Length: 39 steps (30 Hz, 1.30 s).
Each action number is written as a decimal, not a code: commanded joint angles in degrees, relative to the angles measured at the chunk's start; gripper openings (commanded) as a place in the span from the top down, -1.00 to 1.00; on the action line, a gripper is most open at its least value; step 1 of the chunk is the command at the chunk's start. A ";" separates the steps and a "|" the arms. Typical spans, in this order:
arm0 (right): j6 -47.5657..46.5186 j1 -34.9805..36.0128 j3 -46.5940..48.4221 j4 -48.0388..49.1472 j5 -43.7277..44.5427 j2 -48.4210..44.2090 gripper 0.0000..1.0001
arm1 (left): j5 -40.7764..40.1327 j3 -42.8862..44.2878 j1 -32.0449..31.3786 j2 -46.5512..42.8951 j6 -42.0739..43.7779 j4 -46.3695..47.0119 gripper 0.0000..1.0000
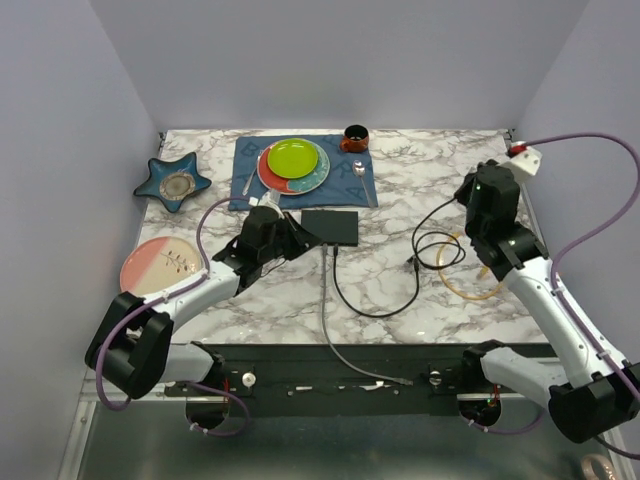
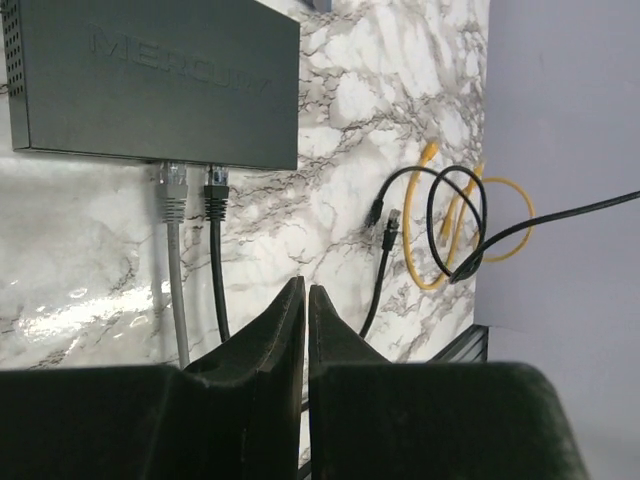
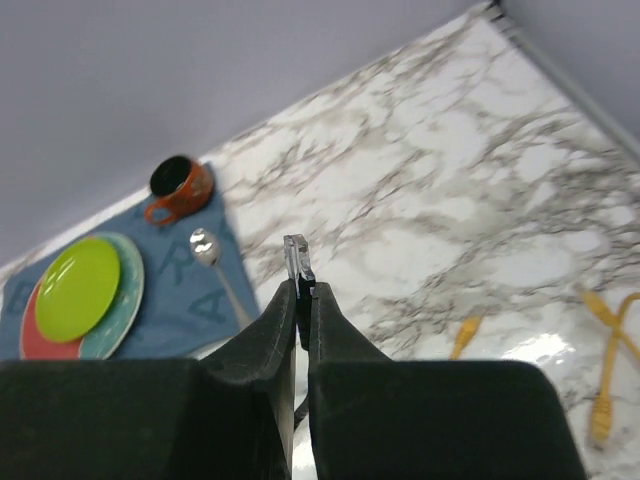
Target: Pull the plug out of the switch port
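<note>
The switch (image 1: pixel 330 227) is lying flat near the middle of the marble worktop (image 1: pixel 420 165), just in front of the blue place mat (image 1: pixel 245 165) that is carrying the green plate (image 1: pixel 292 157) and the orange cup (image 1: pixel 355 137). Along its near edge, a grey plug (image 2: pixel 172 190) and a black plug (image 2: pixel 216 190) are sitting side by side in neighbouring ports, and their cables are trailing toward the arm bases.

The left tool (image 2: pixel 306 290) is hovering low just beside the switch's left end. Its fingers are pressing nearly together with only a thin slit between them, and they are gripping nothing.

The right tool (image 3: pixel 304 290) is hanging above the right part of the worktop, well apart from the switch. It is clenching a clear plug (image 3: pixel 296 250), whose tip is sticking out above the fingertips while its black cable is drooping down to the worktop.

Loose black cable ends and a coiled yellow cable (image 2: pixel 429 153) are lying on the marble to the right of the switch, near the right arm.
</note>
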 commanded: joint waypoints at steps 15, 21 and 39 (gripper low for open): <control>17.03 -31.80 -5.44 -3.96 -22.02 9.02 -0.24 | -4.13 -3.57 0.79 -6.71 -0.44 -1.10 0.63; 14.05 -23.64 -6.58 4.20 -34.70 5.95 -0.29 | -3.87 -2.25 1.40 -4.43 -0.61 -1.10 0.53; 20.46 2.82 -14.24 31.71 -58.97 32.48 0.01 | -2.99 14.35 6.06 16.22 4.21 -8.48 0.54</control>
